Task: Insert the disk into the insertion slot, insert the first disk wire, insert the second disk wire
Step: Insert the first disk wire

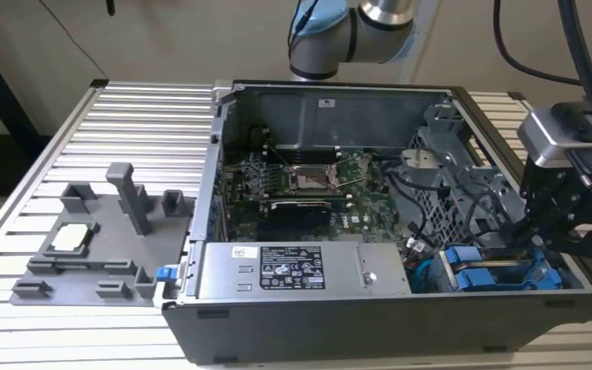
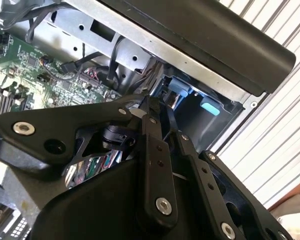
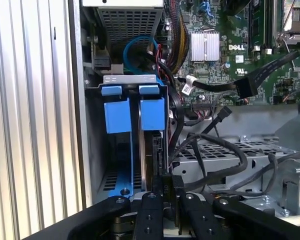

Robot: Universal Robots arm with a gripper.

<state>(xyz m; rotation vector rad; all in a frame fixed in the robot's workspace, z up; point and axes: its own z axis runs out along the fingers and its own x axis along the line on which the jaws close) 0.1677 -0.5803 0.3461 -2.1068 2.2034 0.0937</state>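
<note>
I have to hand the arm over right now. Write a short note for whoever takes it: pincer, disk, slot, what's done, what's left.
The pincer is shut on something, likely the disk's edge. It sits at the near end of the disk.
The disk stands in the insertion slot, its blue tab level with the other blue-framed drive beside it.
Done: the disk looks seated in the slot.
Left: both wire insertions, as far as I can tell. A black connector hangs free beside the slot.
</note>
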